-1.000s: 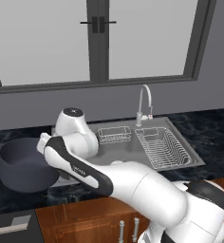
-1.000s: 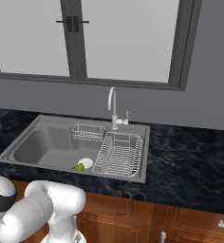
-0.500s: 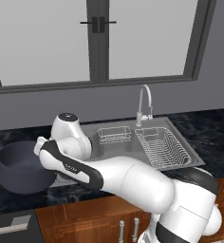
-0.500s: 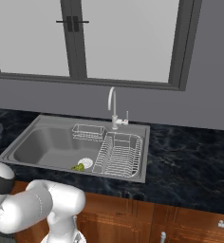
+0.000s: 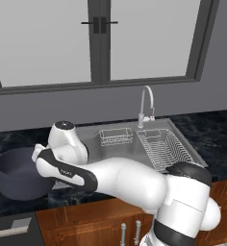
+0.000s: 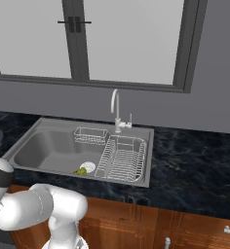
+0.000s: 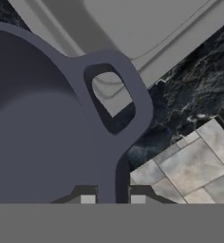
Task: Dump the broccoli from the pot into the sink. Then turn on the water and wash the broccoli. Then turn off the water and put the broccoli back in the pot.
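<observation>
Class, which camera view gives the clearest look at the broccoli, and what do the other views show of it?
The right base view: the broccoli lies in plain sight on the floor of the sink, beside the drain. In the left base view the arm stands in front of that part of the basin. The hand view looks at the pot instead.

The white arm (image 5: 134, 185) is seen rising from the lower right of the left base view and is bent far over to the left, with its forearm laid low and nearly level. A dark-banded wrist section (image 5: 62, 168) is turned back on itself, and a rounded white joint housing with a dark cap (image 5: 65, 137) is set just above it. In the hand view, the end effector (image 7: 112, 199) is pointed downward; its two finger tips (image 7: 88, 199) are held narrowly apart and are closed on the rim of the pot (image 7: 33, 142).
</observation>
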Tool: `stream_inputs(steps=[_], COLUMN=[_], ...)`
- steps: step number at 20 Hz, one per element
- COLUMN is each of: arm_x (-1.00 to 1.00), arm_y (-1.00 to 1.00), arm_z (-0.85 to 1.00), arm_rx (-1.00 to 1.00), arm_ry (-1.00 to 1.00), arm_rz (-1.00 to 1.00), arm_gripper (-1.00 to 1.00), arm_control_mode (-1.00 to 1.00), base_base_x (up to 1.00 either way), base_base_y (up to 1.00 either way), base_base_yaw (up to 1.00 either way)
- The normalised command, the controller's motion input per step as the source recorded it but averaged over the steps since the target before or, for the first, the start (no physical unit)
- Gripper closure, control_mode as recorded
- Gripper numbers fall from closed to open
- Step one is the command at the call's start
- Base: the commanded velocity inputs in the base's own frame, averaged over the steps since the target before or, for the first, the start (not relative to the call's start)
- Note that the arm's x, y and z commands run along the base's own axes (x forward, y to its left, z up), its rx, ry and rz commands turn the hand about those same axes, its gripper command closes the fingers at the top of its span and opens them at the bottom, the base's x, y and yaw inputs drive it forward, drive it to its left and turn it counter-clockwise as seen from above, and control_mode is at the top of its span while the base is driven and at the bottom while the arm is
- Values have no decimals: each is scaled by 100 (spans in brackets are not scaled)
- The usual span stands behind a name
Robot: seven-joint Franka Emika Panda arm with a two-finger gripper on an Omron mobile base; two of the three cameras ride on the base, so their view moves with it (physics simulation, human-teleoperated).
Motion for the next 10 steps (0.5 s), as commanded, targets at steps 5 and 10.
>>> stream_inputs(steps=[5, 10], arm_x=[10, 9], arm_y=[0, 0], arm_z=[-1, -7], arm_rx=[0, 0], arm_ry=[-5, -2], arm_rz=[0, 0], arm_gripper=[100, 100], arm_control_mode=[-100, -100], base_base_x=[0, 0], base_base_y=[0, 0], base_base_yaw=[0, 0])
